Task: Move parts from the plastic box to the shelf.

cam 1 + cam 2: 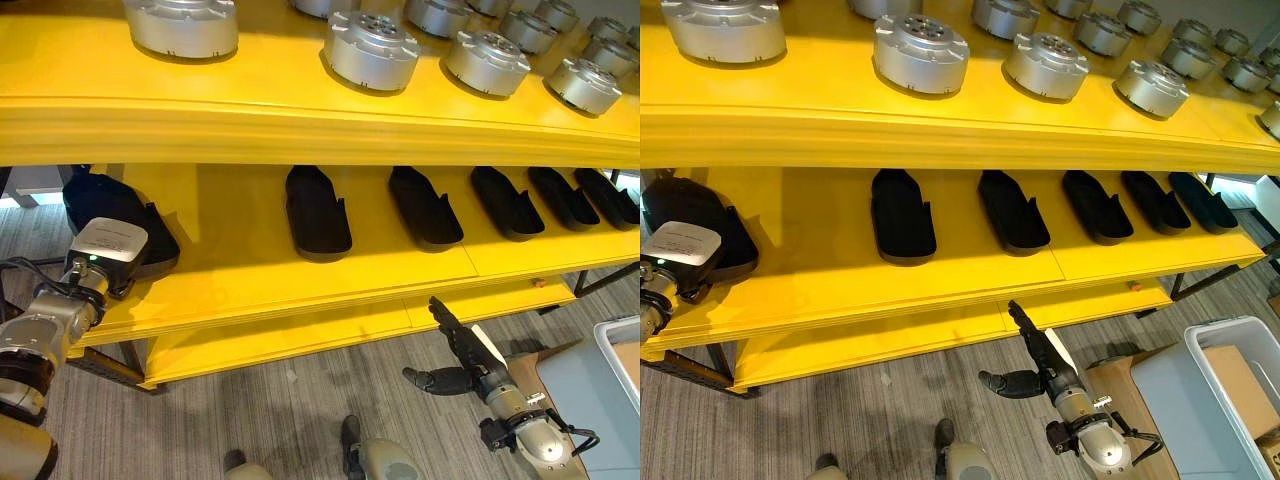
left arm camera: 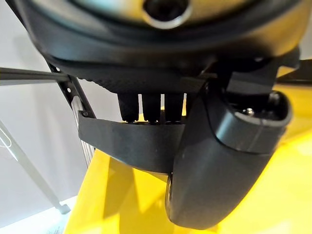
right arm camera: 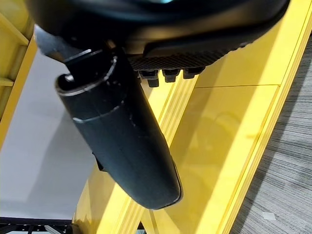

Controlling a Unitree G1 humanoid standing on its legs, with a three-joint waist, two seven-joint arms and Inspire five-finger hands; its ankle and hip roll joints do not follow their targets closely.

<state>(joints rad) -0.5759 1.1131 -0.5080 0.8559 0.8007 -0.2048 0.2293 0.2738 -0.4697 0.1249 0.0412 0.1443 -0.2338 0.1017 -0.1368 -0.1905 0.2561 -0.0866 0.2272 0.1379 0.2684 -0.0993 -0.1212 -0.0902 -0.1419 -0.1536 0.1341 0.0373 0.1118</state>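
While my left hand (image 2: 146, 105) curls on the black part (image 1: 110, 215) at the shelf (image 1: 330, 270) end, I'd seat it flat, then release; right hand (image 1: 455, 350) open, empty.

black parts (image 1: 318, 212) spaced along shelf (image 1: 300, 280)

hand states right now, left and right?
Left hand: shut on the black part, at the middle shelf's left end.
Right hand: open, holding nothing, low in front of the shelf.
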